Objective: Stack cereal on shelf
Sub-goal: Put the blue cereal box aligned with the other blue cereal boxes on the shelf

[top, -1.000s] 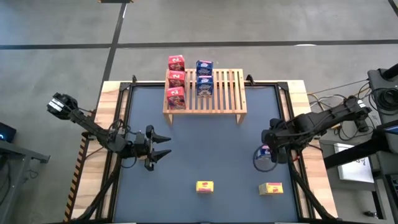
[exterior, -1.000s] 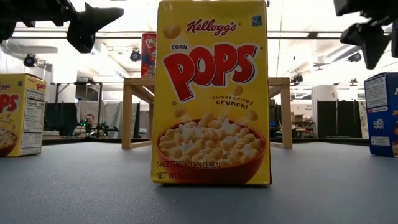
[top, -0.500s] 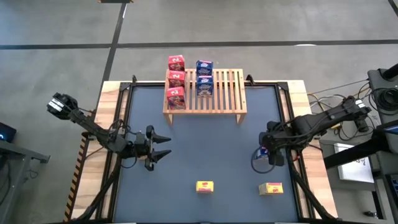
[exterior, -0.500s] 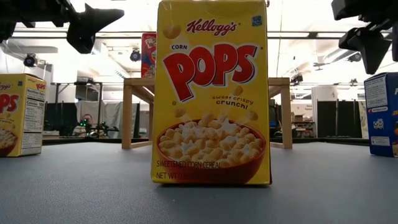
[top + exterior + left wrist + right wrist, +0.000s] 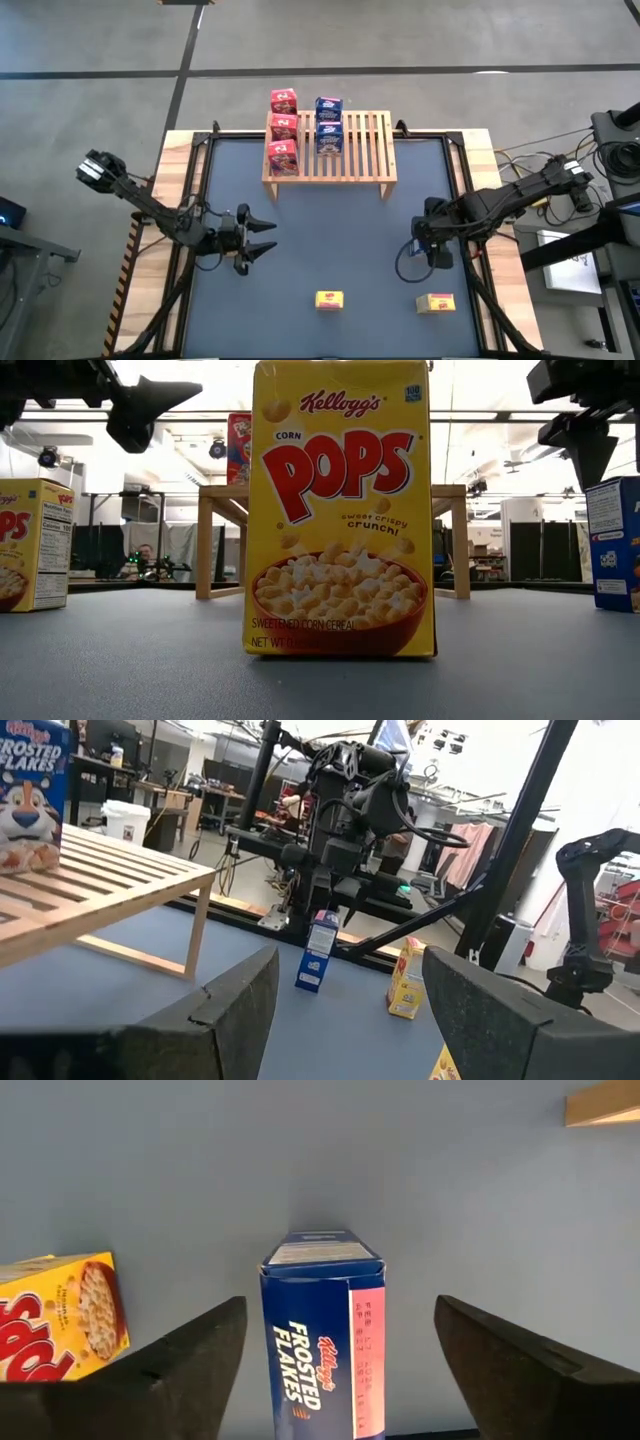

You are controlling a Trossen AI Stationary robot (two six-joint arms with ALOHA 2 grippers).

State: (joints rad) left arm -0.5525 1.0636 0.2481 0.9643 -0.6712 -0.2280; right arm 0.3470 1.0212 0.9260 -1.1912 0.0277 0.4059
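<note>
I'm seeing the blue cereal box (image 5: 323, 1335) standing upright on the tabletop (image 5: 330, 230), right side, directly under the right gripper (image 5: 432, 250). In the right wrist view that box is sitting between the two dark fingers (image 5: 185, 1370) with clear gaps on both sides, so the jaws are standing wide and not touching it. Frosted Flakes print is showing on its face.

Two yellow cereal boxes are sitting near the front edge: one (image 5: 329, 299) at about the middle, the other (image 5: 435, 303) further right, just in front of the right gripper. In the low view the middle one (image 5: 342, 508) is filling the frame, Corn Pops front facing the camera, upright.

The shelf (image 5: 335, 147) is standing at the far edge of the tabletop, centred. I'm counting three red cereal boxes (image 5: 282, 128) in a row running front to back along its left end, and two blue boxes (image 5: 328, 127) in a row just beside them to the right. The right half of the slats is bare wood.

The left gripper (image 5: 268, 238) is hovering over the left part of the tabletop, above a third yellow cereal box, pointing toward the middle. Its fingers (image 5: 235, 1020) are standing partly apart with nothing between them; through the gap I'm looking at the blue box (image 5: 319, 951) and the right arm above it.
</note>
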